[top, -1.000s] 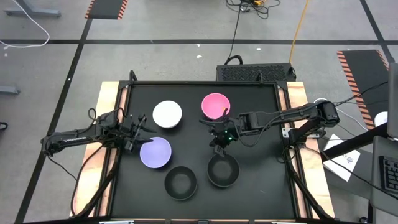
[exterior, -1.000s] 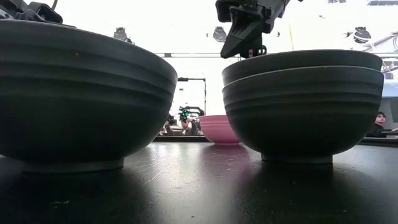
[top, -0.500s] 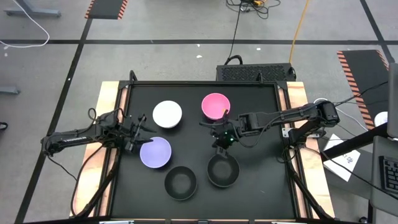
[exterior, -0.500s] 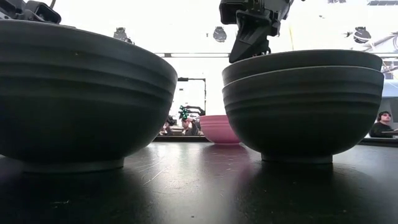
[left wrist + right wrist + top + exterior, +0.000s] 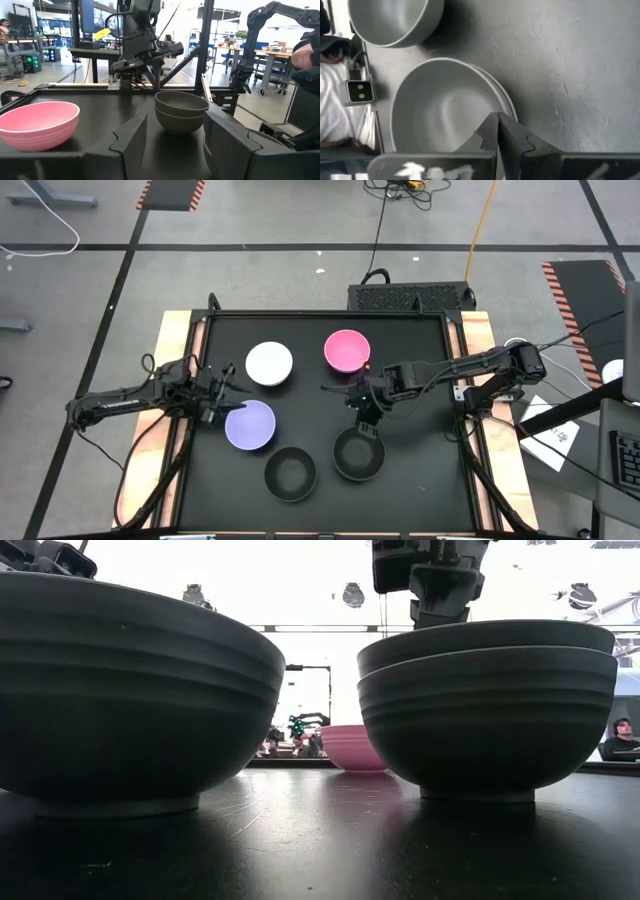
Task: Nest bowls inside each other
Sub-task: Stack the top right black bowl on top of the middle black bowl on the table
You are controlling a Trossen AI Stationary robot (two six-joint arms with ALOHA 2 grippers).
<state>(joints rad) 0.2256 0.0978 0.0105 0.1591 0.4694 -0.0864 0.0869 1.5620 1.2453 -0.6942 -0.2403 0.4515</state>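
Fingers of the right gripper are pressed together with nothing between them; the right wrist view shows the two dark tips meeting in a point directly over the rim of the stacked black bowls. From overhead the gripper sits just beyond that stack, between it and the pink bowl. The low view adds what the overhead cannot: the stack is two black bowls, one seated inside the other, with the gripper hanging just above the upper rim, apart from it.

Fingers of the left gripper stand partly spread and empty; the left wrist view shows both dark fingers with a clear gap, looking across the table toward the pink bowl and the black stack. Overhead, this gripper waits at the table's left side, near the lavender bowl and the white bowl, touching neither.

A single black bowl stands near the front edge, beside the stack; in the low view it fills the left foreground. The right wrist view shows it lying beside the stack. All bowls rest upright on the black table. A seated person shows far behind, at the low view's right edge.
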